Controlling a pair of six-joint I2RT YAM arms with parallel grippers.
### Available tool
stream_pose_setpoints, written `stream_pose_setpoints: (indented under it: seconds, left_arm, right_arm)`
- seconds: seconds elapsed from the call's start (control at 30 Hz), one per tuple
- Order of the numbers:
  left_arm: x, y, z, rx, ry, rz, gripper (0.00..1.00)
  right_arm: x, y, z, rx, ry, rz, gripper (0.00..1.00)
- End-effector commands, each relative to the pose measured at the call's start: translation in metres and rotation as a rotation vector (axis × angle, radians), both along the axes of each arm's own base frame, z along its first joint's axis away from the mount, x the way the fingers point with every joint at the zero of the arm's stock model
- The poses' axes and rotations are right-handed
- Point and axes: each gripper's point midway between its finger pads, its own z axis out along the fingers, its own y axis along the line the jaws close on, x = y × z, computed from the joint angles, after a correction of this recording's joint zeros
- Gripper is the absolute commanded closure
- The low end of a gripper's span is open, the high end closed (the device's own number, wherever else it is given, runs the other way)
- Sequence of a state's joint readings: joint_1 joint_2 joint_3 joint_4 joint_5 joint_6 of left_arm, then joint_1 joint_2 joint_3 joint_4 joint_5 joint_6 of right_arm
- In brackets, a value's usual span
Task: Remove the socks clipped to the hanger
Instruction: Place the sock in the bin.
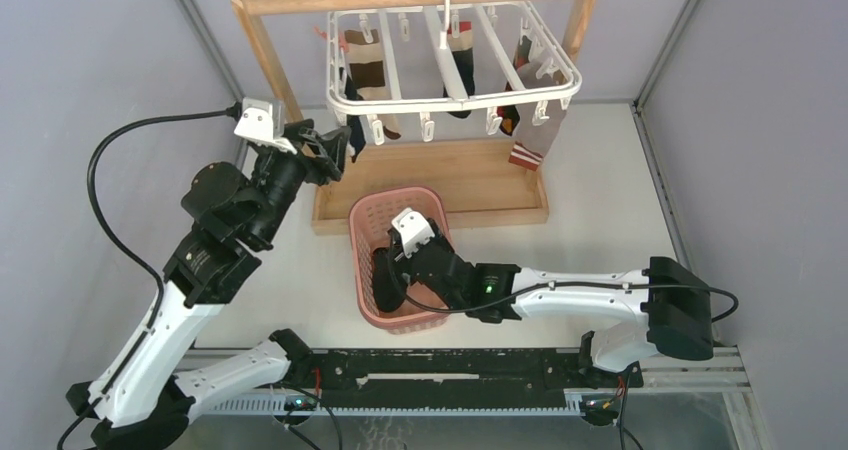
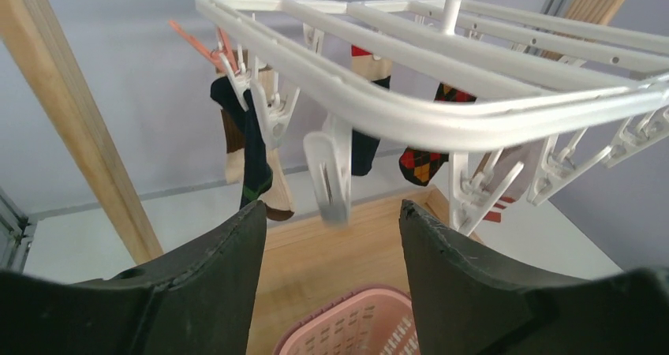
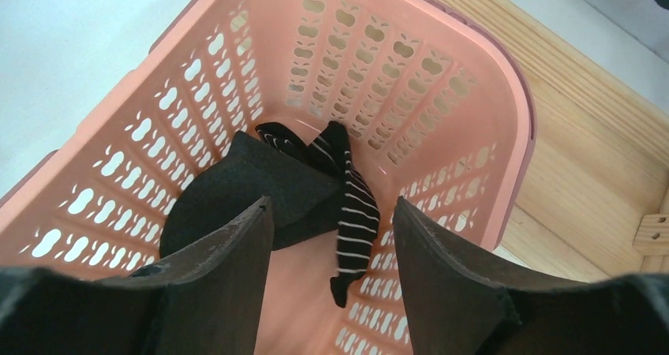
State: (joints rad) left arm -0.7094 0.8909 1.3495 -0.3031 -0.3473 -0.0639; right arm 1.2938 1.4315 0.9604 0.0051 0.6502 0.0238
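Note:
The white hanger [image 1: 450, 82] hangs by its hook from a wooden rack. Clipped socks show: brown-and-cream banded [image 1: 368, 70], a dark one [image 1: 460, 70], red-yellow argyle [image 1: 510, 120], grey with red-white cuff [image 1: 530, 142]. My left gripper [image 1: 335, 150] is open and empty just below the hanger's near-left corner. In the left wrist view an empty clip [image 2: 331, 181] dangles above the open left gripper [image 2: 331, 213], and a dark sock [image 2: 254, 150] hangs to the left. My right gripper [image 1: 395, 270] is open over the basket. It [image 3: 331, 213] is above a plain black sock [image 3: 252, 189] and a black white-striped sock [image 3: 355, 213].
The pink basket [image 1: 365, 220] stands in front of the rack's wooden base [image 1: 480, 185]. It also shows in the right wrist view [image 3: 505, 95]. The rack's slanted left post [image 2: 79, 134] is close to my left gripper. Grey walls close in both sides.

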Motion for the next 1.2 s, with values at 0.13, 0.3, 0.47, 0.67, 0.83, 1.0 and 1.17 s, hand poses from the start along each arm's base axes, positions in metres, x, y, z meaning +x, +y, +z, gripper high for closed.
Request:
stream_pose_setpoints:
  seconds: [0.13,0.3,0.47,0.67,0.83,1.0,1.17]
  left_arm:
    - [-0.009,0.019,-0.014,-0.067,-0.03,0.05,0.26]
    - [-0.003,0.024,-0.037,-0.055,0.003,0.099,0.23]
    - [0.008,0.024,-0.064,-0.049,0.049,0.145,0.01]
    - [0.017,0.021,-0.089,-0.045,0.077,0.173,0.0]
    - [0.024,0.024,-0.104,-0.064,0.084,0.212,0.0]
    - [0.039,0.03,-0.118,-0.075,0.096,0.26,0.0]
    - [0.064,0.03,-0.135,-0.076,0.127,0.266,0.0]
  right_arm:
    - [0.006,-0.013,0.036,0.17,0.04,-0.014,0.31]
    - [0.007,-0.029,0.04,0.208,0.073,-0.025,0.27]
    - [0.006,-0.043,0.045,0.249,0.091,-0.037,0.17]
    - [0.005,-0.055,0.045,0.278,0.108,-0.049,0.11]
    - [0.003,-0.064,0.043,0.299,0.12,-0.056,0.1]
    - [0.0,-0.072,0.039,0.313,0.129,-0.062,0.09]
    - [-0.001,-0.08,0.039,0.326,0.132,-0.071,0.09]
